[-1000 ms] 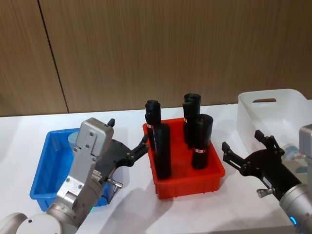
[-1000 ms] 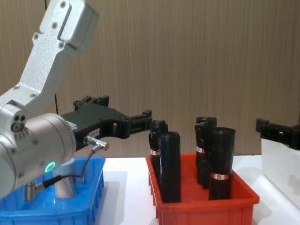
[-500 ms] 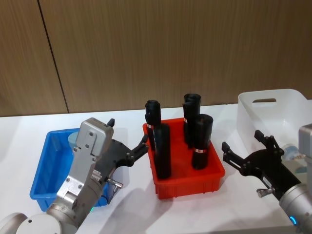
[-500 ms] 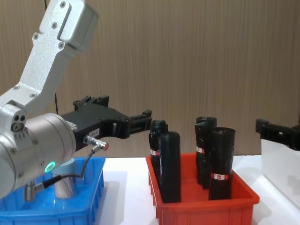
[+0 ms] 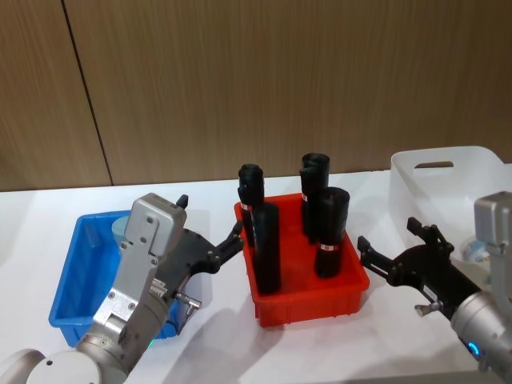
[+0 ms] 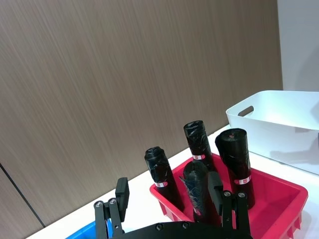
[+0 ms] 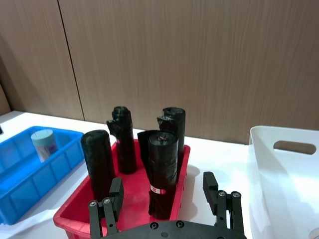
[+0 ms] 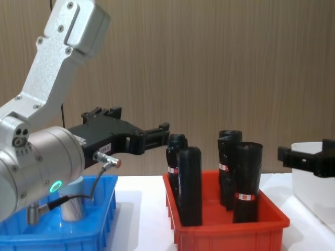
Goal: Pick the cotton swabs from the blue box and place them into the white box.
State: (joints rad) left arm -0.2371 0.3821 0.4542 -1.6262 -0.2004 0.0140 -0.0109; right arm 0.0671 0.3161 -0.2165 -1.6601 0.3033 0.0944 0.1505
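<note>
Silver-grey metal arms, black left hand and right hand, green status light, thin cable

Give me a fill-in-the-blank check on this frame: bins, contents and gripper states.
1. The red bin holds ___ black cylinders.
2. The cotton swabs stand inside the blue box, on the robot's ___ of the red bin.
3. The left gripper and the right gripper both have their fingers ___.

Missing words: four; left; open.
</note>
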